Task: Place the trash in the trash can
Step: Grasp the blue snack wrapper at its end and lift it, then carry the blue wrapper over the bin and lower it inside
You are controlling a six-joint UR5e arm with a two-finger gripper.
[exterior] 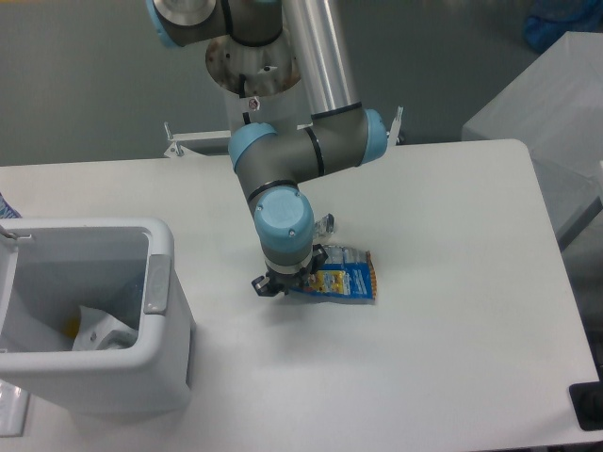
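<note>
Your jaws sit low at the left end of the blue-and-orange foil snack packet (346, 282), hidden under the wrist, so you cannot tell whether they are clenched or released. The gripper (285, 285) is at frame centre; the packet lies flat on the white worktop (443, 235). The boxy white plastic trash can (89, 320) stands lower left, well apart, whitish litter inside.
</note>
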